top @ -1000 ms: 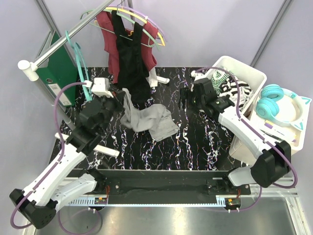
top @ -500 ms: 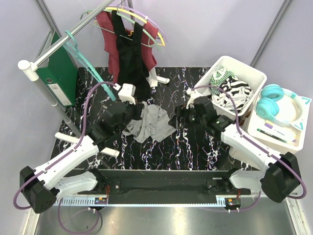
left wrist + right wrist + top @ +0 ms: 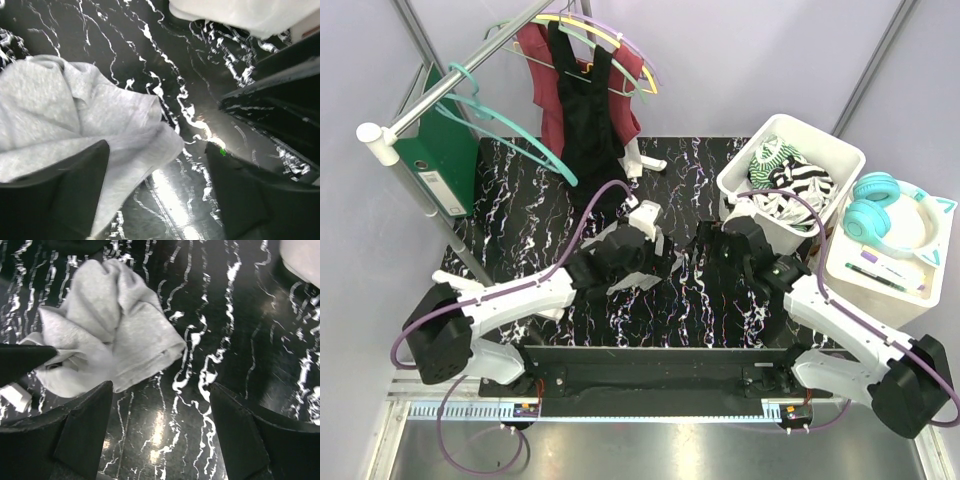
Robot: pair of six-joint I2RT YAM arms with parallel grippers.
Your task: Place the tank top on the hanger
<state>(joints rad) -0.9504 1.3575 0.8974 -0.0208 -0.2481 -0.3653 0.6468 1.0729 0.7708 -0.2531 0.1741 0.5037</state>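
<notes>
Soft grey knit tank top (image 3: 115, 335) crumpled at middle of glossy black marbled worktop (image 3: 240, 340).
Fingers of left gripper (image 3: 156, 150) and right gripper (image 3: 161, 389) spread wide, grasping nothing.

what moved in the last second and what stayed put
The left gripper swung right from beside the hanger to hover open over the tank top. The right gripper drew back toward the near edge, also open. The hanger turned on its rail. The white bin and headphones stayed.

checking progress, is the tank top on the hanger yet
No: the tank top lies crumpled on the table; the teal hanger hangs bare on the rail.
</notes>
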